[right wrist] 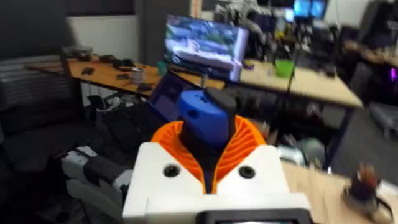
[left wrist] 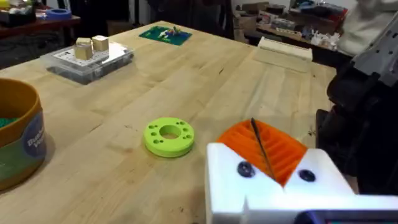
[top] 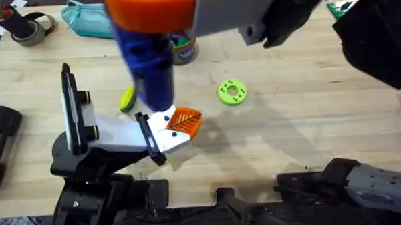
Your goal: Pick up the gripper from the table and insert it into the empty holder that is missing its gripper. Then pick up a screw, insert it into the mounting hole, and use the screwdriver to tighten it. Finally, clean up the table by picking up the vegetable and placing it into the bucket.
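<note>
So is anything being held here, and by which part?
The right gripper holds the screwdriver, clamped on the upper part of its blue body, with the bit end pointing down.

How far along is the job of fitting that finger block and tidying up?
Done: the white wedge block with an orange ribbed finger sits in the white boxy holder. In hand: the right tool grips the thick blue screwdriver, held up high, away from that block. Left: the yellow-green toy corn lies on the wooden table, outside the orange-brown bucket.
</note>
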